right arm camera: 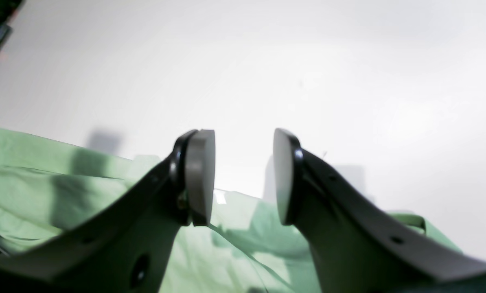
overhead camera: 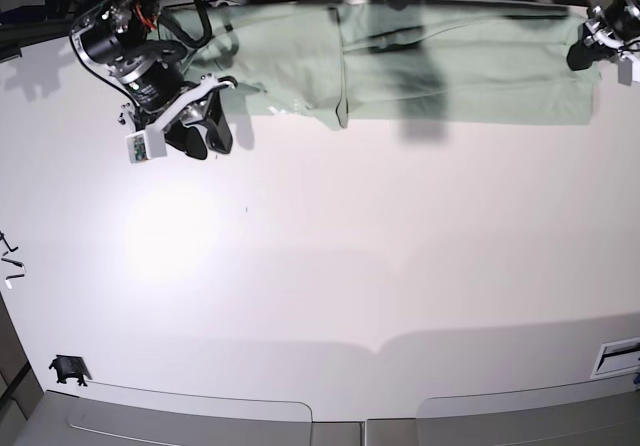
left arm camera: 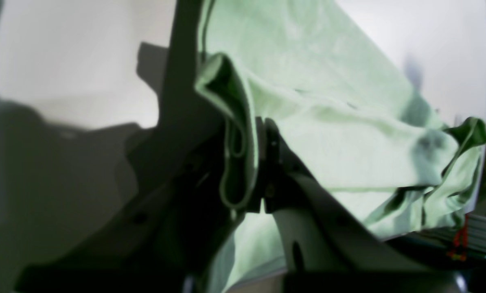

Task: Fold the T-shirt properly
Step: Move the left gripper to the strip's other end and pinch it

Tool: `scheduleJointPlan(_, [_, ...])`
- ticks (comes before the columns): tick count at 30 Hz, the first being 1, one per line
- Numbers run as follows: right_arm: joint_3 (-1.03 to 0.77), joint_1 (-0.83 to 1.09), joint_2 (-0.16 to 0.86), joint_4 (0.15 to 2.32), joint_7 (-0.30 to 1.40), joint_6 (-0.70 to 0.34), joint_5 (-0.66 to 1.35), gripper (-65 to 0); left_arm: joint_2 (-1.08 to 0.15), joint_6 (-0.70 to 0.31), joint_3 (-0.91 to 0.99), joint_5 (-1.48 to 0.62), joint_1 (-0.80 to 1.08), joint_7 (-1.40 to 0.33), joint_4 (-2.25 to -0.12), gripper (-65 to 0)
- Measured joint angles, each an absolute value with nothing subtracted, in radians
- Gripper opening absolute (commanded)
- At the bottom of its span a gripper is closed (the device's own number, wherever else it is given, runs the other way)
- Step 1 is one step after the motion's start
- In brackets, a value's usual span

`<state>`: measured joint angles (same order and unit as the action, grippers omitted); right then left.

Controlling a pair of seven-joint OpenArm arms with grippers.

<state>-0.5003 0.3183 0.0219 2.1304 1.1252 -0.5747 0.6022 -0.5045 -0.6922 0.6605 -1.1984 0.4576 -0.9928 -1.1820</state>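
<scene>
Overhead, the T-shirt (overhead camera: pixel 420 61) lies as a wide pale mint-green band along the top edge of the white table (overhead camera: pixel 330 266), reaching from the upper left to the upper right corner; its cloth is softly wrinkled, with a doubled fold edge pointing downward near the upper middle. At the upper right of the base view, the left gripper (overhead camera: pixel 590 51) sits at the shirt's end, and the left wrist view shows the left gripper (left arm camera: pixel 256 162) clamped together on a bunched hem of the T-shirt (left arm camera: pixel 328 122). At the upper left, the right gripper (overhead camera: pixel 205 131) hangs just below the shirt's lower edge; its pads (right arm camera: pixel 200 175) stand apart, holding nothing, above the T-shirt (right arm camera: pixel 235 244). Below the garment, the table spreads wide and bare.
</scene>
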Motion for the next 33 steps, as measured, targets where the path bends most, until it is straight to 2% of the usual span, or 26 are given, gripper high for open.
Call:
scheduleJointPlan(7, [-0.500, 0.318, 0.022, 2.130, 1.121, -0.540, 0.493, -42.9, -0.507, -0.685, 0.684, -1.413, 0.462, -1.082, -1.231, -65.0])
scheduleJointPlan(12, [-0.531, 0.319, 0.030, 2.130, 1.104, -0.496, 0.434, -42.9, -0.491, -0.689, 0.693, -1.460, 0.480, -1.235, -1.406, -65.0])
scheduleJointPlan(18, [-0.622, 0.317, 0.062, 2.130, 1.096, -0.496, 0.437, -42.9, -0.377, -0.689, 0.672, -1.456, 0.563, -1.269, -1.663, -65.0])
scheduleJointPlan(22, [-0.654, 0.319, 0.089, 2.130, 1.095, -0.496, 0.448, -42.9, -0.377, -0.689, 0.548, -1.455, 0.550, -1.255, -1.750, -65.0])
scheduleJointPlan(28, [-0.657, 0.319, 0.089, 2.130, 1.093, -0.496, 0.464, -42.9, -0.337, -0.689, 0.312, -1.444, 0.481, -1.227, -1.758, -65.0])
scheduleJointPlan(33, [-0.657, 0.319, 0.089, 2.130, 1.096, -0.496, 0.464, -42.9, -0.295, -0.690, 0.184, -1.267, 0.423, -1.122, -1.760, -65.0])
